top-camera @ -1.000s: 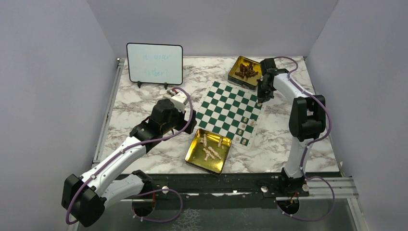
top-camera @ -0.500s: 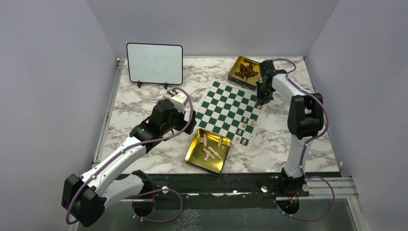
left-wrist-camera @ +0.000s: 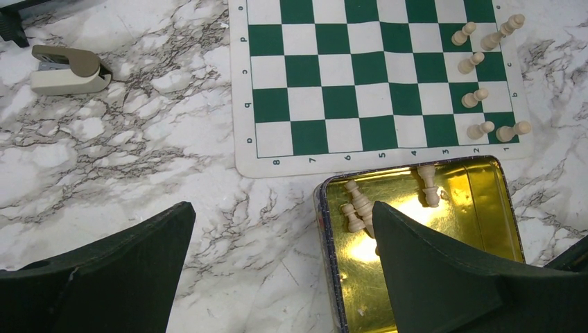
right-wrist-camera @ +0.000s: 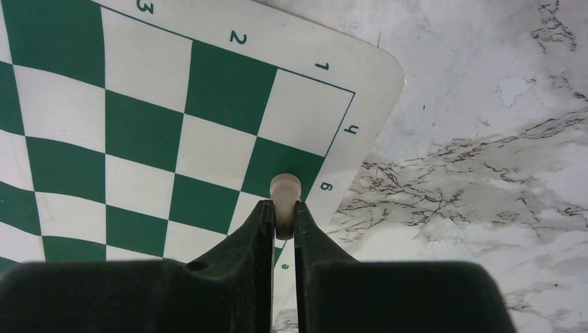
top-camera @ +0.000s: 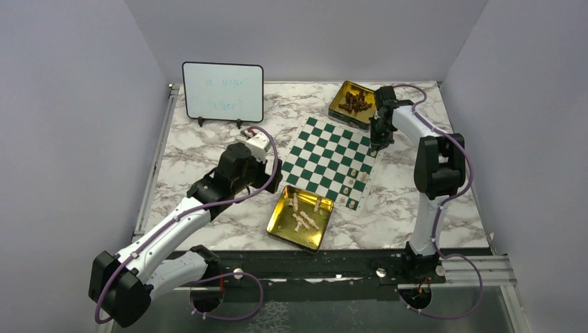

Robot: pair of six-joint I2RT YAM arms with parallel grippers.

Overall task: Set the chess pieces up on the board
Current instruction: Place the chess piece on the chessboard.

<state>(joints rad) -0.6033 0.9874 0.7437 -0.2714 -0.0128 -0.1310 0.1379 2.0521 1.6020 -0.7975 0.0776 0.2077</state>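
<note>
On the marble table [top-camera: 208, 149] the board [top-camera: 326, 149] lies beside a gold tin [top-camera: 317, 234] of the chess pieces [top-camera: 302, 220], a few already standing along its near-right edge. The left gripper [left-wrist-camera: 283, 211] hangs wide and empty near that tin. The right gripper [right-wrist-camera: 283, 211] pinches one pale piece [right-wrist-camera: 285, 186] narrowly over an edge square at the far-right corner. Placing seems in hand, so next it needs lowering upright, then release.
</note>
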